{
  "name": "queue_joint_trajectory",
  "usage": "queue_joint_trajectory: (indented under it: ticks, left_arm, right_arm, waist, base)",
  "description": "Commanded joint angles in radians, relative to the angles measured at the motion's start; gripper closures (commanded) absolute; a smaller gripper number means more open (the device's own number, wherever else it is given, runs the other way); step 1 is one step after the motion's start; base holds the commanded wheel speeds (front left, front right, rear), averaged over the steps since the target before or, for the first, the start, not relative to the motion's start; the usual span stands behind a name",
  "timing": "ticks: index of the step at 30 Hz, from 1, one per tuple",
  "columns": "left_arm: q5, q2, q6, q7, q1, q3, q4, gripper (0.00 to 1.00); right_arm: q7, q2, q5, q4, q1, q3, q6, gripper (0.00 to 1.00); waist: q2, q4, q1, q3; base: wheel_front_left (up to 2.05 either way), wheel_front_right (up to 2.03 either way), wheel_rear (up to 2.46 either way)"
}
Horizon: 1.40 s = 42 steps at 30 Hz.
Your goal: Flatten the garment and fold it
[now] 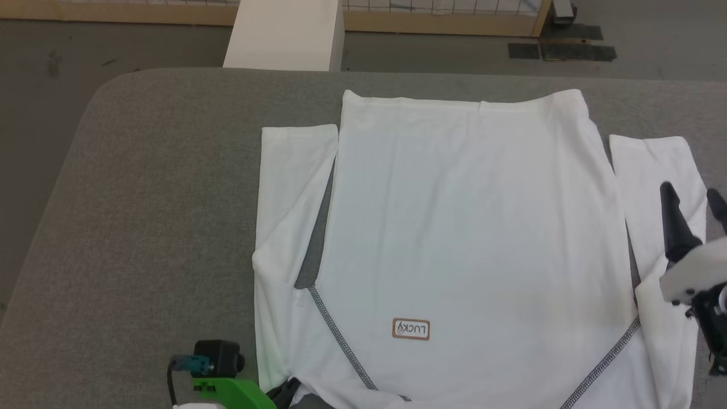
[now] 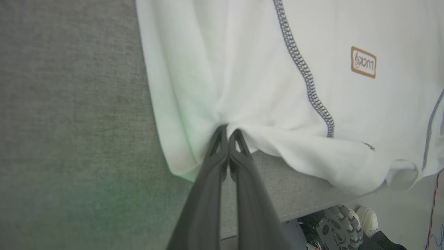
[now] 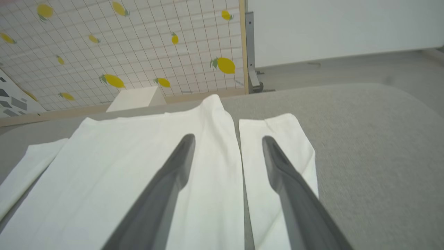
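- Now the garment (image 1: 466,227) lies flat on the table (image 1: 142,199); flattening looks done.
- Left gripper (image 2: 228,133) pinches its near edge; right gripper (image 1: 690,192) hovers spread above a sleeve (image 1: 647,165).
- Next, likely: fold that sleeve inward.

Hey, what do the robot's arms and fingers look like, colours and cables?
Each gripper has two long, tapering dark grey fingers. Behind the right gripper sits a white housing with black hardware. By the left gripper, the wrist shows a bright green bracket, a teal connector and a black cable.

A lab-like test space: lemon-print wire-grid partition (image 3: 121,52), bare grey floor (image 1: 113,45).
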Motion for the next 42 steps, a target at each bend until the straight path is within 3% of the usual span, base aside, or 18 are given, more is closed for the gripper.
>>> queue_joint_trajectory:
  ticks: [1, 10, 20, 26, 31, 36, 42]
  left_arm:
    - [0.006, -0.004, -0.003, -0.006, -0.028, 0.000, 0.003, 1.00]
    - [0.014, -0.037, -0.020, -0.026, -0.100, -0.021, -0.012, 1.00]
    - [0.014, -0.066, -0.043, -0.050, -0.150, -0.041, 0.008, 1.00]
    - [0.011, -0.076, -0.054, -0.062, -0.169, -0.047, 0.014, 1.00]
    - [0.010, -0.078, -0.056, -0.067, -0.172, -0.050, 0.026, 1.00]
    - [0.002, -0.079, -0.063, -0.067, -0.171, -0.055, 0.038, 1.00]
    - [-0.001, -0.067, -0.060, -0.061, -0.146, -0.060, 0.050, 1.00]
  right_arm:
    - [-0.024, -0.015, -0.007, 0.044, -0.058, 0.003, -0.002, 0.00]
    - [-0.043, -0.125, -0.072, 0.412, -0.432, -0.026, -0.002, 0.00]
    - [0.077, -0.187, -0.169, 0.627, -0.656, -0.111, -0.002, 0.00]
    - [0.177, -0.193, -0.240, 0.669, -0.727, -0.151, -0.002, 0.00]
    - [0.184, -0.188, -0.259, 0.668, -0.743, -0.137, -0.002, 0.00]
    - [0.108, -0.198, -0.238, 0.657, -0.707, -0.110, -0.002, 0.00]
    - [-0.057, -0.205, -0.178, 0.578, -0.580, -0.090, -0.002, 0.00]
  waist:
    - [0.0000, 0.037, 0.0001, 0.039]
    - [0.0000, 0.141, 0.0001, 0.179]
    - [0.0000, 0.210, 0.0001, 0.282]
    - [0.0000, 0.223, 0.0001, 0.324]
    - [0.0000, 0.217, 0.0001, 0.332]
    - [0.0000, 0.198, 0.0001, 0.294]
    - [0.0000, 0.169, 0.0001, 0.199]
  base:
    - [0.00, 0.00, 0.00]
    - [0.00, 0.00, 0.00]
    - [0.00, 0.00, 0.00]
    - [0.00, 0.00, 0.00]
    - [0.00, 0.00, 0.00]
    - [0.00, 0.00, 0.00]
    - [0.00, 0.00, 0.00]
